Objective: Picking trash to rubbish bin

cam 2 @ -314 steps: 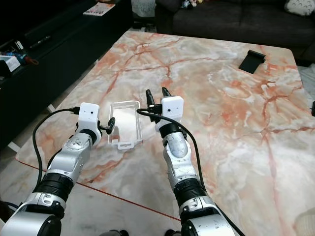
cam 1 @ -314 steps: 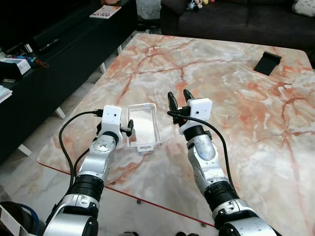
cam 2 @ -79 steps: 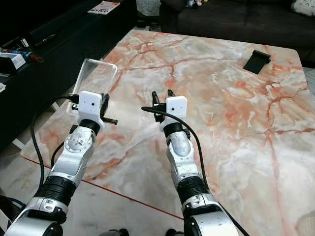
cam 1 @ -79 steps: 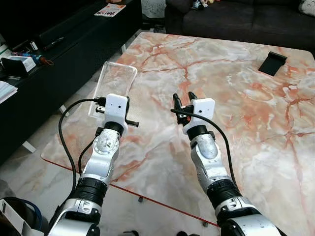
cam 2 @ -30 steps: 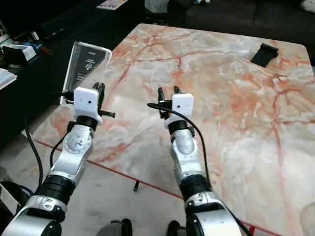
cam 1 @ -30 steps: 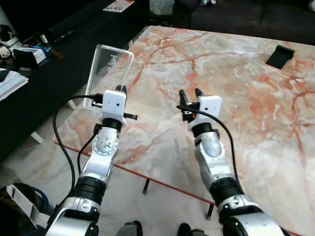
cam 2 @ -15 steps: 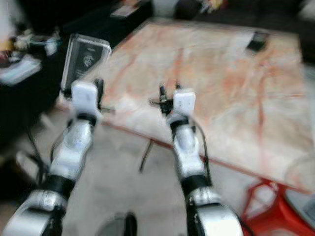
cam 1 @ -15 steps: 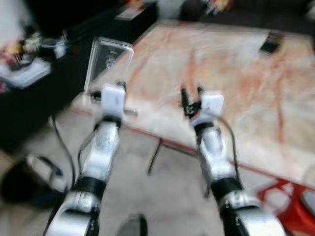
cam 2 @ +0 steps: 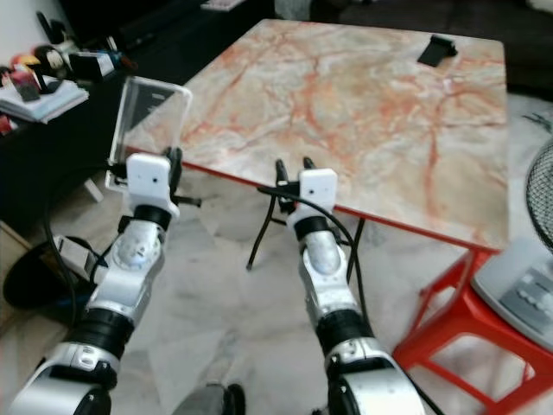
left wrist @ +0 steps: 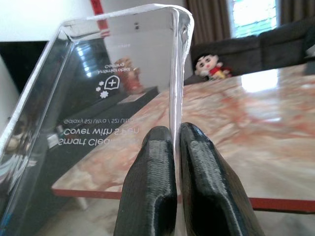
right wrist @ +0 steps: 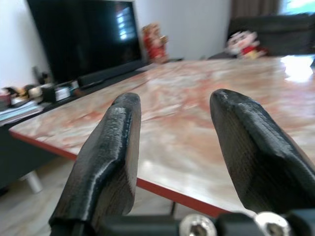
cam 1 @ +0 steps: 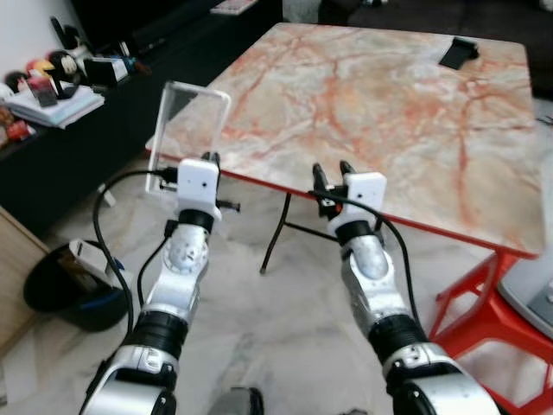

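Observation:
A clear plastic packaging tray (cam 1: 186,130) stands upright in front of my left arm, printed text showing through it (left wrist: 93,105). My left gripper (cam 1: 210,161) is shut on its right edge, both fingers (left wrist: 151,162) pinching the thin wall. My right gripper (cam 1: 330,169) hangs open over the floor just short of the table edge, nothing between its fingers (right wrist: 115,142). A dark round bin (cam 1: 67,285) with a white box in it sits on the floor to the lower left of my left arm.
The marble table (cam 1: 389,95) with a red rim stands ahead, with a black object (cam 1: 457,52) at its far side. A red stool frame (cam 1: 484,316) and a grey appliance (cam 1: 531,298) are at the right. A dark cabinet (cam 1: 60,130) with figurines runs along the left.
The tray, once flat on the table, is now lifted upright in my left gripper. The camera has backed away from the table, bringing the floor and the bin into view.

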`<state>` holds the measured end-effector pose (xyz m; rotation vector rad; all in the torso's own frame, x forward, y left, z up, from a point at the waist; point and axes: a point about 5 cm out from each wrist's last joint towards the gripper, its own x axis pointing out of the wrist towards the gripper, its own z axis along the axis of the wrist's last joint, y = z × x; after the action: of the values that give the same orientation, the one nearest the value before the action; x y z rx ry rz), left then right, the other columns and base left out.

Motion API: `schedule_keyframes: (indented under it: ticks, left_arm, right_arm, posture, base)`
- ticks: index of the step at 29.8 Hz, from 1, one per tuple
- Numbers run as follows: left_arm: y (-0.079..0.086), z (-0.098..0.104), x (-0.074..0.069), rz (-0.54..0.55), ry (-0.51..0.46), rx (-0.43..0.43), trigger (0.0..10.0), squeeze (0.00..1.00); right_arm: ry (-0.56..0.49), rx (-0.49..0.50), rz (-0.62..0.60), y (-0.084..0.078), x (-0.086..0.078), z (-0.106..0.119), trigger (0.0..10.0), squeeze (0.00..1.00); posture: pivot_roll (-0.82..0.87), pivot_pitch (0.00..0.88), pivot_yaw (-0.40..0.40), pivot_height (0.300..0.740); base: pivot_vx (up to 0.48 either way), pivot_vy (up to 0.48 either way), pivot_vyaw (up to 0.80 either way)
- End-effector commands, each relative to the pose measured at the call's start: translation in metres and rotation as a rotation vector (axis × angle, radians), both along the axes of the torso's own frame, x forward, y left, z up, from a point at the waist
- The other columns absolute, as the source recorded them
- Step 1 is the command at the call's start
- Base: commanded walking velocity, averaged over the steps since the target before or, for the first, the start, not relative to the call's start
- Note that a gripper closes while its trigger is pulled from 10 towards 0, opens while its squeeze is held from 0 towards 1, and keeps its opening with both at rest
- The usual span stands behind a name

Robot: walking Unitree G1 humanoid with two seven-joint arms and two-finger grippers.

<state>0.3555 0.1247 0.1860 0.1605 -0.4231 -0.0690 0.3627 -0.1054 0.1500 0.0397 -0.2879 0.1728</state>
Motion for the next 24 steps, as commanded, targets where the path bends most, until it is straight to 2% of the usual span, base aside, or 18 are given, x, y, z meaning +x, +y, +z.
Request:
schedule_keyframes:
  ticks: [1,7,10,12,13,15,16,17,18,19,22,24]
  left_arm:
    - [0.008,-0.003,0.000,0.023,0.013,0.002,10.0,0.00]
    - [0.009,-0.011,-0.001,0.025,0.045,-0.003,10.0,0.00]
    - [0.017,-0.026,-0.001,0.067,0.114,0.000,10.0,0.00]
    - [0.019,-0.041,-0.004,0.049,0.170,0.026,10.0,0.00]
    - [0.019,-0.041,-0.004,0.049,0.170,0.026,10.0,0.00]
    - [0.024,-0.057,-0.007,0.043,0.234,0.000,10.0,0.00]
    - [0.024,-0.057,-0.007,0.043,0.234,0.000,10.0,0.00]
    - [0.029,-0.070,-0.011,0.040,0.287,-0.015,10.0,0.00]
    - [0.035,-0.088,-0.015,0.031,0.383,-0.051,10.0,0.00]
    - [0.036,-0.094,-0.016,0.027,0.415,-0.061,10.0,0.00]
    - [0.040,-0.121,-0.027,0.007,0.530,-0.059,10.0,0.00]
    - [0.046,-0.142,-0.037,0.016,0.633,-0.021,10.0,0.00]
  right_arm:
    - [0.005,0.008,0.030,0.012,-0.001,0.000,10.0,0.00]
    - [0.071,-0.007,0.027,0.010,-0.003,-0.016,10.0,0.00]
    - [0.120,-0.022,0.026,0.007,-0.006,-0.028,10.0,0.00]
    - [0.190,-0.050,0.046,0.006,-0.011,-0.045,10.0,0.00]
    - [0.190,-0.050,0.046,0.006,-0.011,-0.045,10.0,0.00]
    - [0.267,-0.074,0.054,0.002,-0.017,-0.062,10.0,0.00]
    - [0.267,-0.074,0.054,0.002,-0.017,-0.062,10.0,0.00]
    - [0.337,-0.078,0.045,-0.004,-0.022,-0.077,10.0,0.00]
    - [0.411,-0.084,0.032,-0.011,-0.029,-0.092,10.0,0.00]
    - [0.433,-0.087,0.028,-0.012,-0.031,-0.097,10.0,0.00]
    - [0.564,-0.097,0.005,-0.022,-0.047,-0.124,10.0,0.00]
    - [0.656,-0.116,0.001,-0.027,-0.061,-0.143,10.0,0.00]
  posture:
    - [0.12,0.120,0.044,0.740]
    - [0.12,0.122,0.044,0.740]
    - [0.12,0.125,0.042,0.740]
    - [0.12,0.128,0.042,0.740]
    - [0.12,0.128,0.042,0.740]
    - [0.12,0.129,0.040,0.740]
    - [0.12,0.129,0.040,0.740]
    - [0.11,0.127,0.038,0.740]
    - [0.11,0.126,0.035,0.740]
    - [0.11,0.126,0.035,0.740]
    - [0.11,0.122,0.028,0.740]
    - [0.11,0.117,0.026,0.740]
  base:
    - [-0.274,0.000,0.00]
    - [-0.266,0.000,0.00]
    - [0.000,0.000,0.00]
    - [0.000,0.000,0.00]
    - [0.000,0.000,0.00]
    - [0.000,0.000,0.00]
    - [0.000,0.000,0.00]
    - [0.000,0.000,0.00]
    - [0.000,0.000,0.00]
    - [0.000,0.000,0.00]
    - [0.000,0.000,0.00]
    - [0.000,0.000,0.00]
